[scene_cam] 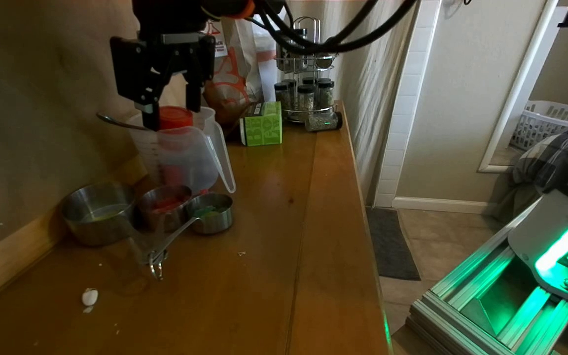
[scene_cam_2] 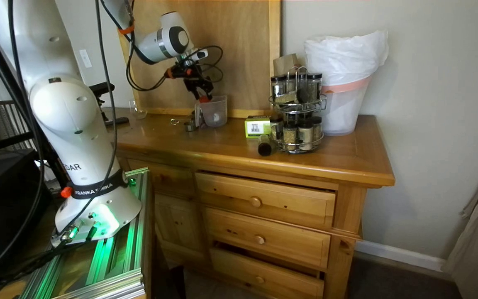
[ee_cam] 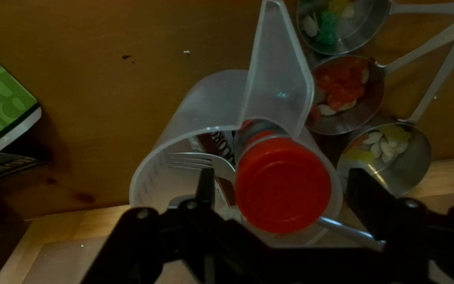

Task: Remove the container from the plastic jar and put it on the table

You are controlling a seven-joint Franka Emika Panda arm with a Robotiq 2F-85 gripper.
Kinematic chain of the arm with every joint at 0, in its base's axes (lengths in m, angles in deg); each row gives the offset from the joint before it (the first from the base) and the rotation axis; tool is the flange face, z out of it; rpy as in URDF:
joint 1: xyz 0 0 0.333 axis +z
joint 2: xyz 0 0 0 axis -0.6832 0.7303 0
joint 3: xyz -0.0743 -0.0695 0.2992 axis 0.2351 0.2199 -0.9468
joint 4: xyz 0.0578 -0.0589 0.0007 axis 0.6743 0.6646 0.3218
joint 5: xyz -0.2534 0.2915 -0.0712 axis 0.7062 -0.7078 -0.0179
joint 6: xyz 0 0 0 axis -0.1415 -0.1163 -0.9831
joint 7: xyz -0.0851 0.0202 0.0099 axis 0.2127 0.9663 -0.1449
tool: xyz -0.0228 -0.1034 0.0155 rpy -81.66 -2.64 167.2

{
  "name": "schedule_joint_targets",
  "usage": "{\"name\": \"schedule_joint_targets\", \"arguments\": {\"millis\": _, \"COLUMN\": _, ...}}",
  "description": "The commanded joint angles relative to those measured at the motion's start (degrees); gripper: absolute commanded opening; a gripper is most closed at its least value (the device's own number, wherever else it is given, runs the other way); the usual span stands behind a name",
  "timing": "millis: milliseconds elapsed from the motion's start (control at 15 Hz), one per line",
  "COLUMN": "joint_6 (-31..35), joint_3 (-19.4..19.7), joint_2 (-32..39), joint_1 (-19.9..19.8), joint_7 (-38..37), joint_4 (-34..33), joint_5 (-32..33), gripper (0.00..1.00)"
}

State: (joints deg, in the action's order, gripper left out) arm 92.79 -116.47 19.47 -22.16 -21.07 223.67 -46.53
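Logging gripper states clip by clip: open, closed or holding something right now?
Gripper: open, holding nothing; the red-capped container shows between its fingers.

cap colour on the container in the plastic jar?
Red. The container's cap shows best in the wrist view, seen from above.

Saw the end effector [scene_cam: 172, 117] with spread fingers [scene_cam: 151, 117] flanking the red-capped bottle [scene_cam: 176, 117] in the clear jug [scene_cam: 193, 159], beside metal cups [scene_cam: 164, 221] on the tabletop [scene_cam: 244, 296].
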Motion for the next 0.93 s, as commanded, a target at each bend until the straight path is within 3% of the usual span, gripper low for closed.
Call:
{"name": "schedule_joint_targets", "arguments": {"millis": 0, "joint_6": 1.2, "joint_3": 1.9, "joint_2": 2.3, "joint_1": 1.6, "joint_7": -3.1, "joint_4": -1.9, "joint_5": 3.1, "gripper": 0.84}}
{"name": "schedule_joint_targets", "arguments": {"millis": 67, "joint_6": 1.2, "joint_3": 2.2, "joint_2": 2.4, "joint_1": 1.7, "joint_7": -3.3, "joint_4": -2.0, "joint_5": 3.4, "gripper": 0.83}}
{"name": "schedule_joint_targets", "arguments": {"millis": 133, "joint_6": 1.3, "joint_3": 2.4, "joint_2": 2.5, "joint_1": 1.9, "joint_7": -3.6, "joint_4": -2.1, "joint_5": 3.6, "gripper": 0.76}}
{"name": "schedule_joint_targets", "arguments": {"millis": 267, "joint_6": 1.4, "joint_3": 2.8, "joint_2": 2.5, "joint_1": 2.3, "joint_7": -4.1, "joint_4": -2.3, "joint_5": 3.8, "gripper": 0.53}}
{"name": "schedule_joint_targets", "arguments": {"millis": 467, "joint_6": 1.0, "joint_3": 2.9, "joint_2": 2.1, "joint_1": 2.8, "joint_7": -4.7, "joint_4": -2.4, "joint_5": 3.7, "gripper": 0.33}}
{"name": "schedule_joint_targets", "arguments": {"millis": 867, "joint_6": -0.9, "joint_3": 2.2, "joint_2": -3.0, "joint_1": 3.5, "joint_7": -2.5, "joint_4": -0.8, "joint_5": -0.4, "gripper": 0.33}}
